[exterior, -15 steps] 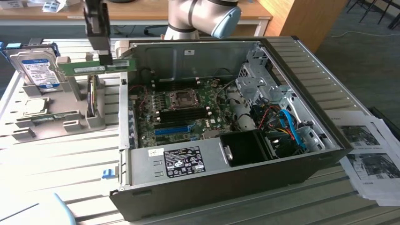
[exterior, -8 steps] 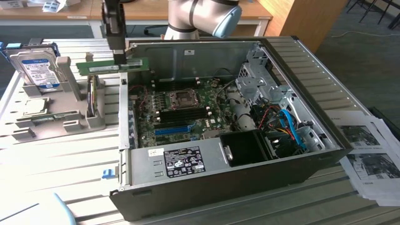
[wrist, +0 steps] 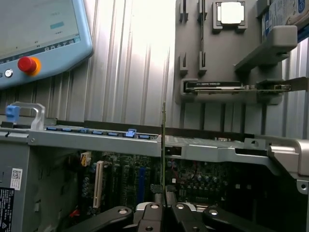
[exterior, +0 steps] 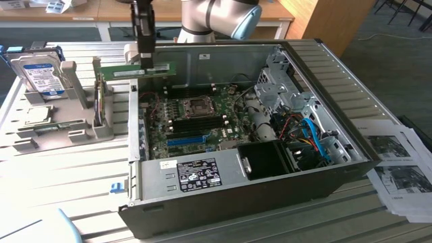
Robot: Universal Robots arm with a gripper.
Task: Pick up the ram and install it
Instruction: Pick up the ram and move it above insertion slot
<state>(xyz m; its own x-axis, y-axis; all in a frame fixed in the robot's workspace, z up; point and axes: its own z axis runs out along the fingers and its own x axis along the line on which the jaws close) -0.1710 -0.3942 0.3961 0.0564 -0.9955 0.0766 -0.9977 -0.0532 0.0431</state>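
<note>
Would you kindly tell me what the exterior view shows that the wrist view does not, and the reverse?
Exterior view: printed sheets beside the case, the CPU socket, the arm's joint. Wrist view: a pendant with a red button. Both: the gripper shut on the ram by the open case's rim, and the grey rack.

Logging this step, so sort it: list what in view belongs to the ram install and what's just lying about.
In the job: ram, gripper clamped on it, motherboard, open case.
Lying about: hard drive, grey holder, printed sheets, teach pendant.
</note>
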